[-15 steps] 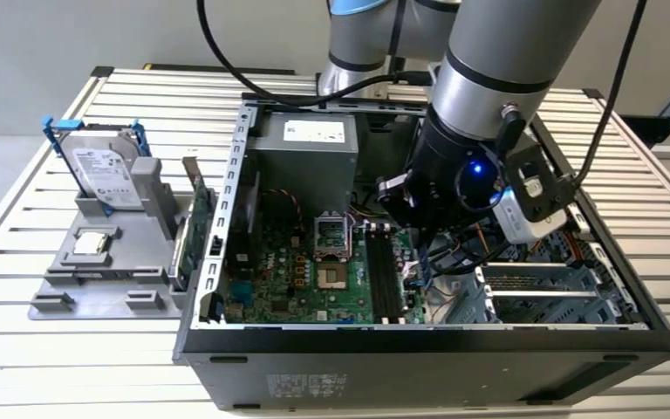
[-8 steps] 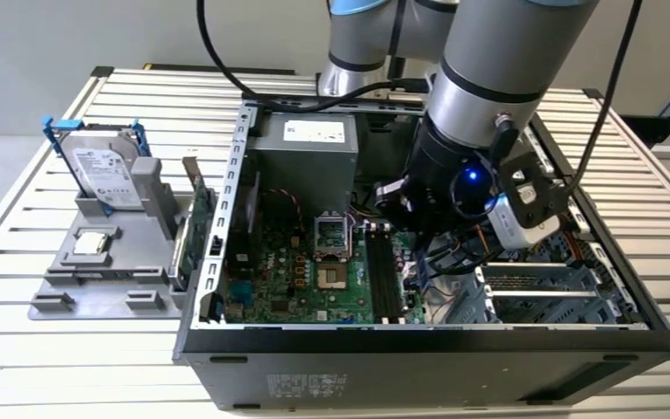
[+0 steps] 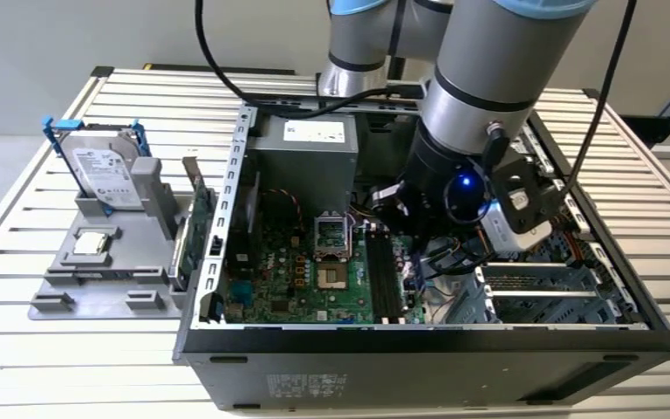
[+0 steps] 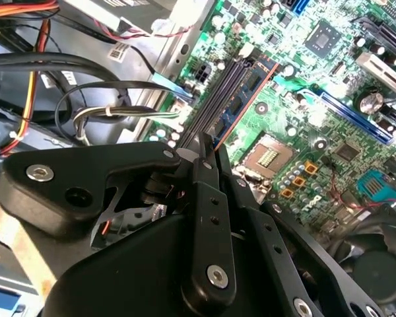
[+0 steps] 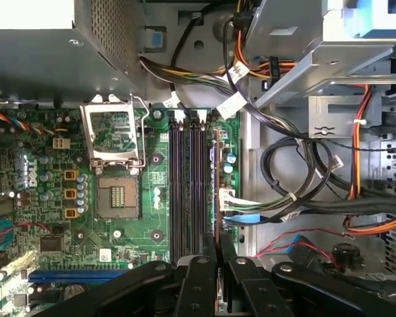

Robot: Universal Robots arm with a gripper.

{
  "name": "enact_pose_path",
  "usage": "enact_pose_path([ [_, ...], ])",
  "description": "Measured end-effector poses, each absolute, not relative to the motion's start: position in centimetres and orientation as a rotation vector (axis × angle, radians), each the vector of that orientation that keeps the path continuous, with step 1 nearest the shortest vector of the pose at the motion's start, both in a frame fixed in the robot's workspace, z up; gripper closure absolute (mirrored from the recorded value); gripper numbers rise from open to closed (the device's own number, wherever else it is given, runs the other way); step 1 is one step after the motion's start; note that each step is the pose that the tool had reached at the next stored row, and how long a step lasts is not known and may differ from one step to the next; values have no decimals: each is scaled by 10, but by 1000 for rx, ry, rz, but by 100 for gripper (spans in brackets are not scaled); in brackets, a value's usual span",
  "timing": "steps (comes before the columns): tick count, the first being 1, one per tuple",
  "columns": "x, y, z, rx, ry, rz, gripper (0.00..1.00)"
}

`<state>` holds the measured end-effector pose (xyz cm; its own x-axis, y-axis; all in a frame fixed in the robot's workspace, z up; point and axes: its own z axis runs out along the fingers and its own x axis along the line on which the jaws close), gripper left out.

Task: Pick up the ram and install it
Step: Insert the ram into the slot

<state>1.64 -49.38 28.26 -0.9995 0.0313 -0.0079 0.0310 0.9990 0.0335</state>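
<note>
Down inside the open computer case (image 3: 428, 345), which lies on its side on a slatted table (image 3: 32, 367), the arm (image 3: 487, 78) reaches in from twelve o'clock of the exterior view and hangs over the motherboard (image 3: 311, 288) at about three o'clock of it. The gripper (image 5: 217, 247) has its fingers (image 5: 199, 277) closed together on the ram (image 4: 247, 99) — a thin board seen almost edge-on, with an orange-lit edge. It runs lengthwise beside the black memory slots (image 5: 187, 185), on their side away from the processor socket (image 5: 115, 195) and towards the bundled cables (image 5: 297, 191). I judge the pick-up done and the installing in hand; whether the stick's lower edge has already entered its slot I cannot tell. Seating it would call for the board kept parallel to the slot, its notch matched, and a straight push without tilt, since the cables lie near. Outside the case, at nine o'clock of it, a hard drive (image 3: 102, 170) with blue rails stands in a grey fixture (image 3: 91, 279), and a green expansion card (image 3: 199, 218) stands between it and the case wall. As to writing — the drive carries a white label, the power supply (image 3: 311, 153) a white sticker and the case's near wall another, but none of the print can be made out.
</note>
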Motion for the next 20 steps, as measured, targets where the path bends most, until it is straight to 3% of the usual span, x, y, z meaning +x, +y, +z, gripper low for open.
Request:
enact_pose_path([
  [20,12,-491,254,46,3132,52,100],
])
